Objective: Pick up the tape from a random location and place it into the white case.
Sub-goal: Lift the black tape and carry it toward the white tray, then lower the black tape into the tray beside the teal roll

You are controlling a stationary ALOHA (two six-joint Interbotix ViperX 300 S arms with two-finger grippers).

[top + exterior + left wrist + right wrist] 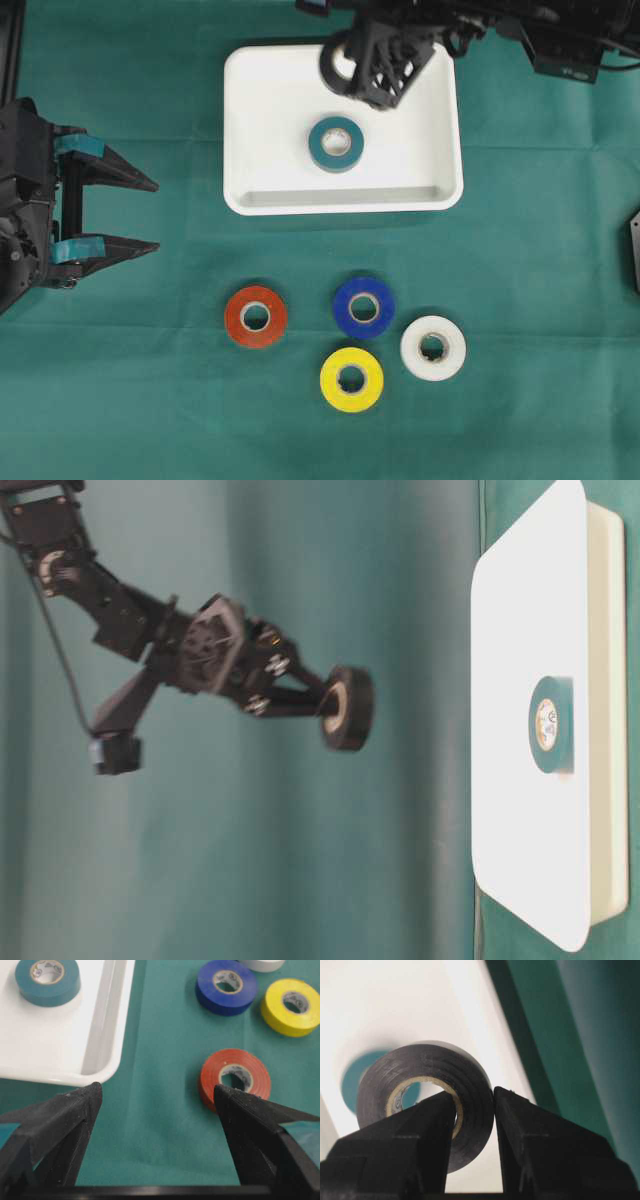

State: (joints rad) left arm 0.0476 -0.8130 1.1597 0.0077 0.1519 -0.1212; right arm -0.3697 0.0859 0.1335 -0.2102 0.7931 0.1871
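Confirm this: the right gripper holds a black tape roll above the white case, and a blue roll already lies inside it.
Not quite. The roll lying in the white case is the teal tape roll, as the overhead view shows; the blue tape roll sits on the cloth. The right gripper does hold the black tape roll.

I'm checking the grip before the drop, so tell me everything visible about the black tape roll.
The black tape roll is a glossy dark ring around a pale cardboard core. The right gripper is shut on its wall, one finger through the hole and one outside. It hangs on edge in the air above the white case, near the far rim, touching nothing else.
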